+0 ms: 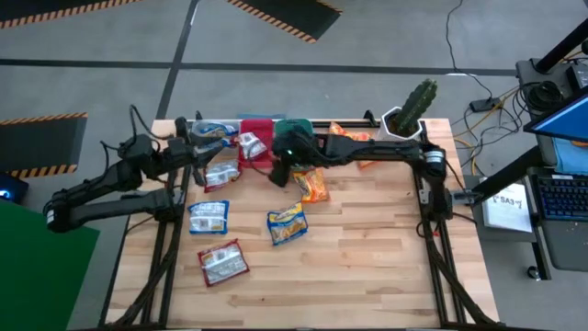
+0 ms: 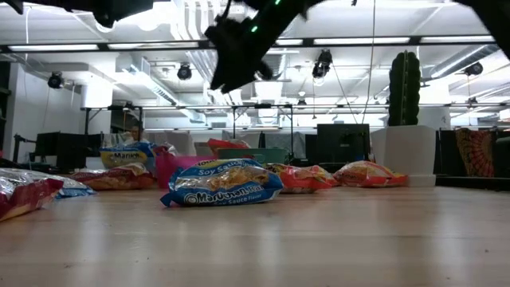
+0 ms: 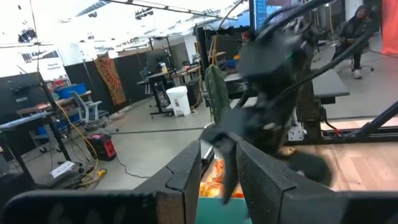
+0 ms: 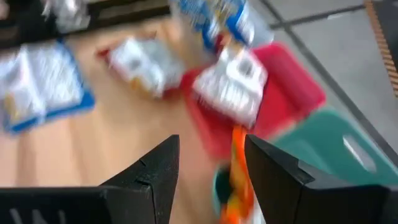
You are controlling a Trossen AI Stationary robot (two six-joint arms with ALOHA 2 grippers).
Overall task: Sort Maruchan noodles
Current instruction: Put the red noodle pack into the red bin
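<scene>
over the teal bin point(image 1: 292, 126) at 12 o'clock, right gripper point(image 4: 211, 165) stands part-open w/ an orange packet point(image 4: 237, 177) dangling between its fingers, grip unclear; packets look light, crinkly, slippery, so pinch a sealed edge; left gripper point(image 3: 219, 167) part-open, empty, by 10 o'clock.

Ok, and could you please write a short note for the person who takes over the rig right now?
Left gripper: open, empty, by the clear bin at the table's far edge.
Right gripper: open above the teal bin. An orange packet hangs between its fingers; I cannot tell whether it is free.
Done: one pale packet lies in the red bin.
Left: loose packets on the table, namely two blue, one red-trimmed, one orange, one pale, and orange ones near the cactus pot.
</scene>
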